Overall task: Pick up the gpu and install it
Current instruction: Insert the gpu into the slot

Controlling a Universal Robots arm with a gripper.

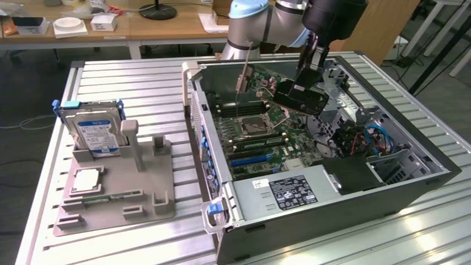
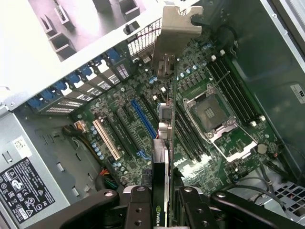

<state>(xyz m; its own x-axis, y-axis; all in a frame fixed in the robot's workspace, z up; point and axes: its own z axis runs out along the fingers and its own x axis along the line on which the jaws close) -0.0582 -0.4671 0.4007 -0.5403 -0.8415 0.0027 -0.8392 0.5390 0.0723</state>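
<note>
GPU [image 2: 164,129] sits edge-on over the motherboard [image 2: 114,100] inside the open case [image 1: 331,210], its pale bracket farthest from the gripper [image 2: 161,195], whose 2 jaws are clamped on the card.

The arm [image 1: 246,36] is sporting smooth silver-grey tubing with a pale blue cap [image 1: 249,8] on the joint, turning glossy black at the wrist [image 1: 331,16]. The gripper [image 2: 164,205] is wearing matte black link bars [image 2: 90,212], with round silver screws [image 2: 109,194] shining on each one
</note>
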